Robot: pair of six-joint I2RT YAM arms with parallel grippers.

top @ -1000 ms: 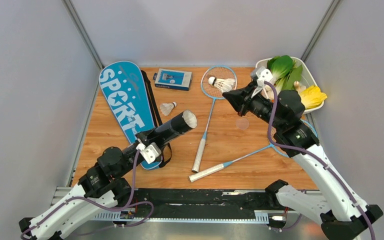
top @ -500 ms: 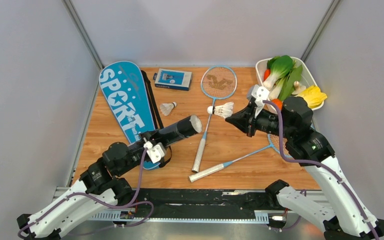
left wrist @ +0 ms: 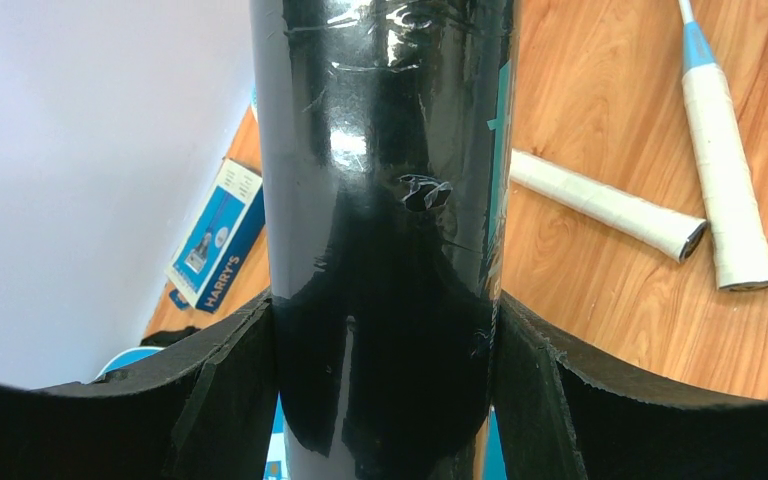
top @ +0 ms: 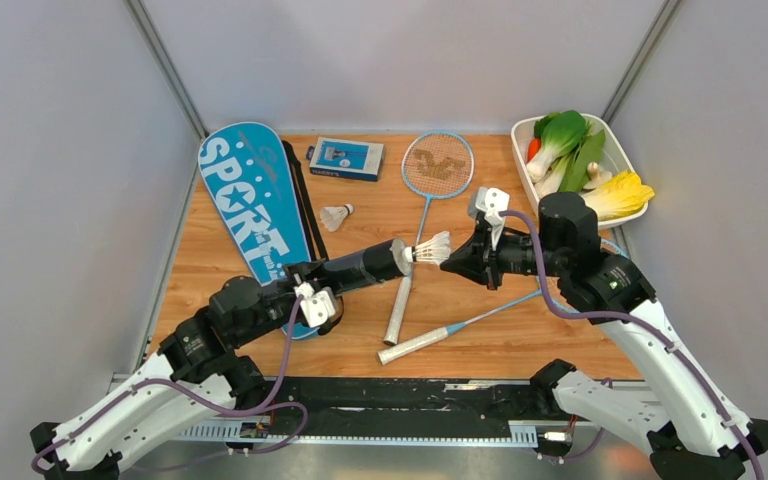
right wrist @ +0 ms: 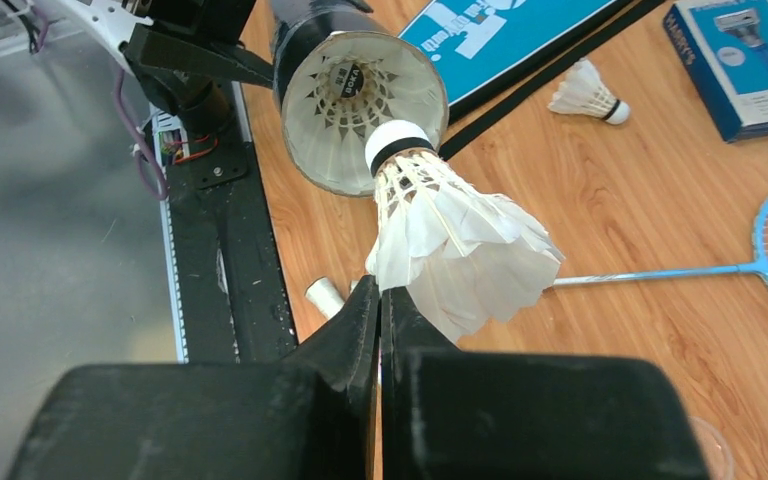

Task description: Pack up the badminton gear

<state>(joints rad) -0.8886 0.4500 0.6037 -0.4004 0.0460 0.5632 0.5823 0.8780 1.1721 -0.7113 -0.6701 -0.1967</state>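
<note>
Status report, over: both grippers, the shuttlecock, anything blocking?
Left gripper holding black tube. Right gripper shut on shuttlecock, cork at tube mouth, not inside yet. Second shuttlecock already sits in tube; nothing between.

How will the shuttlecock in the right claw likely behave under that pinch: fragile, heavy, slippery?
The shuttlecock is probably light and fragile: the right claw pinches its thin feather skirt, which may bend or crack. Its rounded cork tip, facing the mouth of the black tube, should slide in easily.

Right hand (top: 453,258) holds a shuttlecock (top: 432,247) at the mouth of the black tube (top: 360,268).
</note>
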